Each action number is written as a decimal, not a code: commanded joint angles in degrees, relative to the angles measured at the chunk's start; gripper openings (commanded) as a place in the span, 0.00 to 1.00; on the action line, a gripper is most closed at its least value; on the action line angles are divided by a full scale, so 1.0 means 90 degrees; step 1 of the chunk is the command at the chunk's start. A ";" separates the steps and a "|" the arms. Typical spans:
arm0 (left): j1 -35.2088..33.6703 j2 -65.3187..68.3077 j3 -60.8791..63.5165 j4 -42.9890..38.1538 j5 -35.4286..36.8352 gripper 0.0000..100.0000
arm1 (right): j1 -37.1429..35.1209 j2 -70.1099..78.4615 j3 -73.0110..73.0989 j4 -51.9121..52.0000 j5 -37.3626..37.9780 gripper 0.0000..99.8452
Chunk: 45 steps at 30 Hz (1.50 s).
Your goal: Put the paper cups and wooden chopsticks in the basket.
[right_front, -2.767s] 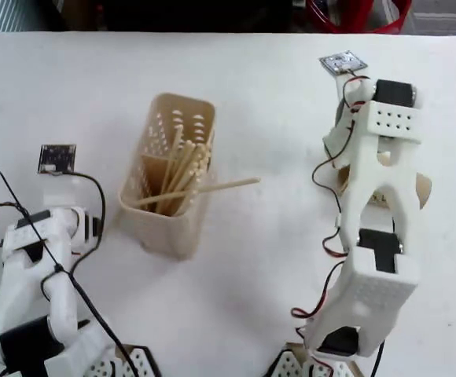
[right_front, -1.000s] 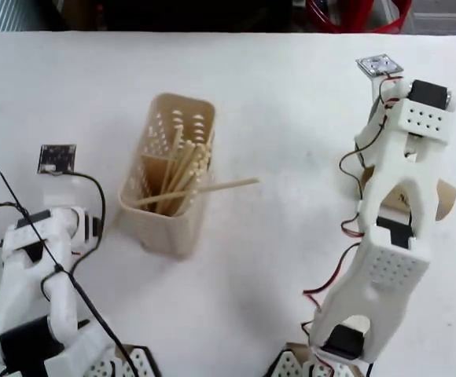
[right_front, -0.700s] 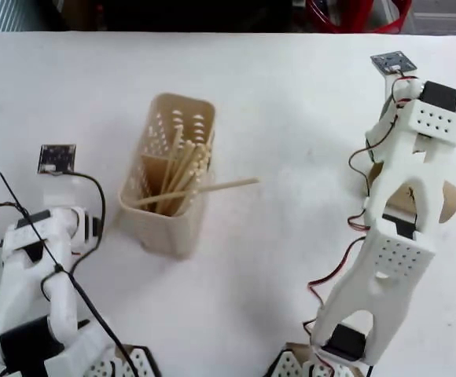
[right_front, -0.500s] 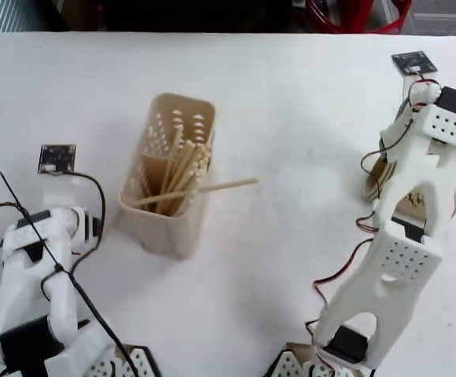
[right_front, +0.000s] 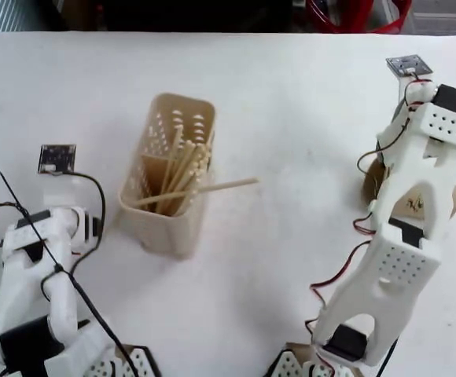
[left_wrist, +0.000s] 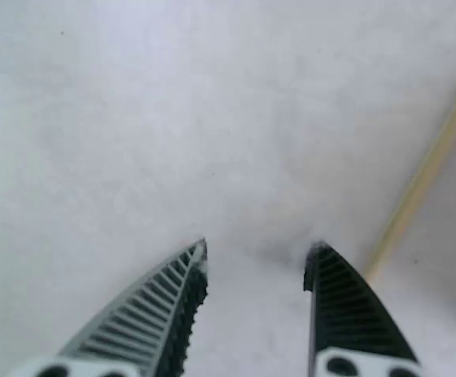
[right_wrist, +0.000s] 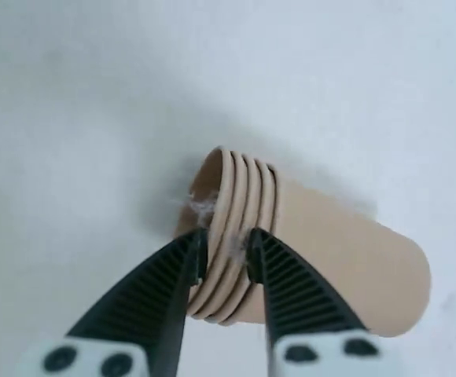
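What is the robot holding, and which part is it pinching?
The right gripper pinches the stack of paper cups by the stacked rims. The left gripper is open, holding nothing.

- basket (right_front: 169, 228) stands left of centre on the table (right_front: 275, 94)
- chopsticks (right_front: 182, 169) in it, one poking out rightward over the rim
- paper cups (right_wrist: 322, 243), nested, lie sideways far right, under the right arm (right_front: 405, 236)
- left arm (right_front: 35, 267) sits left of basket, nearer the front

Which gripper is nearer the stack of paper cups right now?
Right. The right gripper pinches the rims of the paper cups, which lie on their side; the left gripper hangs open over the table, left of the basket.
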 commanded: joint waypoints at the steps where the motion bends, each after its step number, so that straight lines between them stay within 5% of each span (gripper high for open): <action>1: -0.0024 -0.0024 -0.0029 0.0166 -0.0078 0.21 | -0.0112 -0.0747 0.0010 0.0142 -0.0117 0.02; 11: -0.0024 -0.0024 -0.0029 0.0166 -0.0078 0.21 | 0.1040 -0.0835 0.0205 0.0112 0.0772 0.02; 17: -0.0024 -0.0024 -0.0029 0.0166 -0.0078 0.21 | 0.0855 -0.1558 0.0225 0.0151 0.0928 0.02; 22: -0.0024 -0.0024 -0.0029 0.0166 -0.0078 0.21 | 0.1470 -0.2408 0.0371 -0.0044 0.1924 0.11; 30: -0.0024 -0.0024 -0.0029 0.0166 -0.0078 0.21 | 0.1929 -0.1216 0.2071 -0.2056 0.1973 0.11; 45: -0.0024 -0.0024 -0.0029 0.0166 -0.0078 0.21 | 0.2427 0.0523 0.2090 -0.3267 0.2042 0.11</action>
